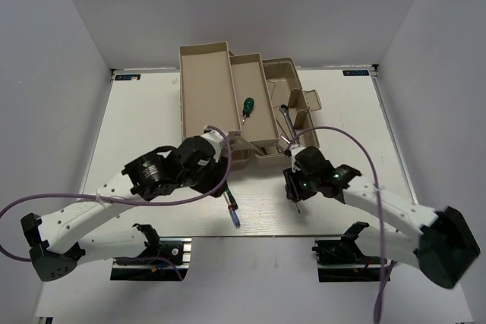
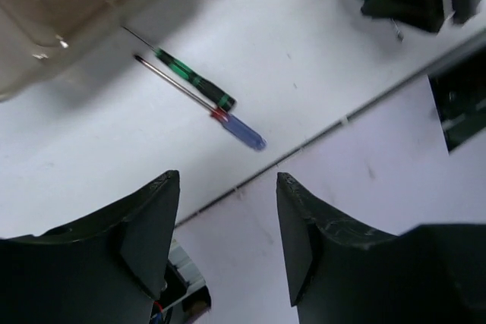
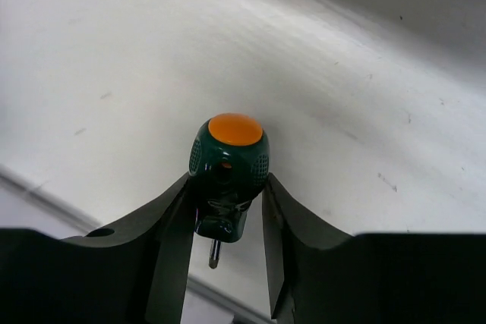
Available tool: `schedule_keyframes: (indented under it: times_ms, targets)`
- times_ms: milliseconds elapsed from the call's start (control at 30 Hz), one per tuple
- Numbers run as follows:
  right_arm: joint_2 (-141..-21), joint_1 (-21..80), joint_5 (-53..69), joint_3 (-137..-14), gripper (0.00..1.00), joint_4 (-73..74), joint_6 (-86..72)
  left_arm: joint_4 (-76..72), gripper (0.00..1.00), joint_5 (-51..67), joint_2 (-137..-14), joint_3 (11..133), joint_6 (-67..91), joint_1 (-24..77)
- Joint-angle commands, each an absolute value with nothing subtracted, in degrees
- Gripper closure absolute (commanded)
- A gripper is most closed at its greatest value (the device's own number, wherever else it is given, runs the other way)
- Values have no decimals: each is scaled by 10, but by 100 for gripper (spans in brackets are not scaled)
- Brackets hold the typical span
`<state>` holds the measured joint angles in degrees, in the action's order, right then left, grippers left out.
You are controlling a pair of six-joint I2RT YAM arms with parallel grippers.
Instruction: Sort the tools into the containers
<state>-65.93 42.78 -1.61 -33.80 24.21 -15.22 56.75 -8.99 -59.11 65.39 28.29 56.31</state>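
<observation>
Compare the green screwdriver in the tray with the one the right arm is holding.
The tray screwdriver lies loose in the middle beige tray; the held screwdriver is clamped in the right tool, over the white table. The tray one shows side-on, shaft pointing toward the arms; the held one shows end-on, orange cap facing the wrist camera. Both have stubby dark green handles.

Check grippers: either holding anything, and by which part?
Right gripper holds the stubby green screwdriver by the sides of its handle. Left gripper is open, empty.
</observation>
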Motion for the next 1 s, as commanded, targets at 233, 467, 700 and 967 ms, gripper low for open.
schedule_keyframes:
  times_ms: [233, 467, 700, 967]
  targets:
    - [-517, 426, 67, -545, 100, 334, -25, 562, 36, -50, -616, 572, 394, 628]
    - [-707, 410, 18, -698, 100, 265, -87, 531, 35, -89, -692, 539, 500, 652]
    - [-894, 379, 18, -881, 100, 252, -95, 451, 29, -111, -737, 496, 570, 652]
    - [-1028, 334, 38, -1004, 30, 301, -105, 434, 29, -145, -751, 472, 621, 652]
